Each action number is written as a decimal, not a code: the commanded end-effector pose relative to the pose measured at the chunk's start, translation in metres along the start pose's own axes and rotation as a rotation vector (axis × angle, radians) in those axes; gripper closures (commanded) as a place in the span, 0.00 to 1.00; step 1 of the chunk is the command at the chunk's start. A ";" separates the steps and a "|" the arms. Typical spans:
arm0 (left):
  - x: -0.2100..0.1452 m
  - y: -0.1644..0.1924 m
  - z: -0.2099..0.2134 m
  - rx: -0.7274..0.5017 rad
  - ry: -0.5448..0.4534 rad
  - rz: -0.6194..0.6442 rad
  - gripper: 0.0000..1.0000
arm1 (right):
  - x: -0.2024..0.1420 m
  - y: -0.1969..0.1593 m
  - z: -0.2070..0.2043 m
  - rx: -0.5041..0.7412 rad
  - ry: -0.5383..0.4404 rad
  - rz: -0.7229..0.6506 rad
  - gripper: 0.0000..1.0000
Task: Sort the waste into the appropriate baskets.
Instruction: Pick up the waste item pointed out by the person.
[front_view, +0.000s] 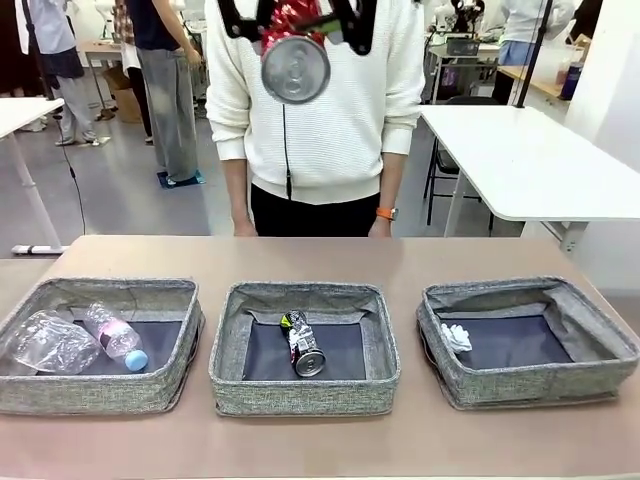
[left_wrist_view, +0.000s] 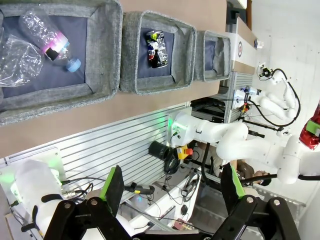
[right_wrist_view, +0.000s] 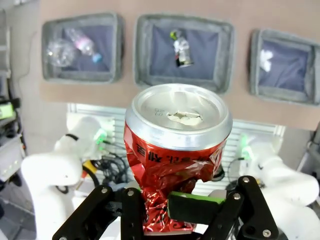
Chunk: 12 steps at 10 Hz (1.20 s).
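Crushed and dented, the red can sits right at the lens in the right wrist view, lid up, the right hand clamped on its crumpled base from six o'clock, lifted high above the surface, presumably for carrying to a bin. At twelve o'clock below lies the middle basket with the black-silver can, likely its match. Bottles fill the left basket, paper the right basket. The left hand hangs spread apart, empty.
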<state>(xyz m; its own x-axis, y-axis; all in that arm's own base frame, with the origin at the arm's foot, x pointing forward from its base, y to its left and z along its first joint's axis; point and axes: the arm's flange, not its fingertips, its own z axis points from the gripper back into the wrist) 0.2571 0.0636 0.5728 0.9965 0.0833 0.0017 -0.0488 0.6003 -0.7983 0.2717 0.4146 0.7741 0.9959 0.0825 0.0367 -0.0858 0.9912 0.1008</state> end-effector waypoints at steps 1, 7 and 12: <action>-0.002 0.002 0.001 -0.008 0.005 -0.019 0.00 | 0.003 0.007 0.016 -0.020 -0.005 -0.023 1.00; -0.002 0.002 0.001 -0.008 0.005 -0.019 0.00 | 0.002 0.001 0.004 -0.007 0.000 0.005 1.00; -0.002 0.002 0.001 -0.008 0.005 -0.019 0.00 | 0.002 0.001 0.004 -0.007 0.000 0.005 1.00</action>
<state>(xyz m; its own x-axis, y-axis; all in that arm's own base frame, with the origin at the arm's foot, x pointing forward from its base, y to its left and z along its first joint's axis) 0.2571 0.0636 0.5728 0.9965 0.0833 0.0019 -0.0487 0.6003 -0.7983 0.2744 0.4150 0.7778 0.9956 0.0877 0.0344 -0.0903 0.9924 0.0830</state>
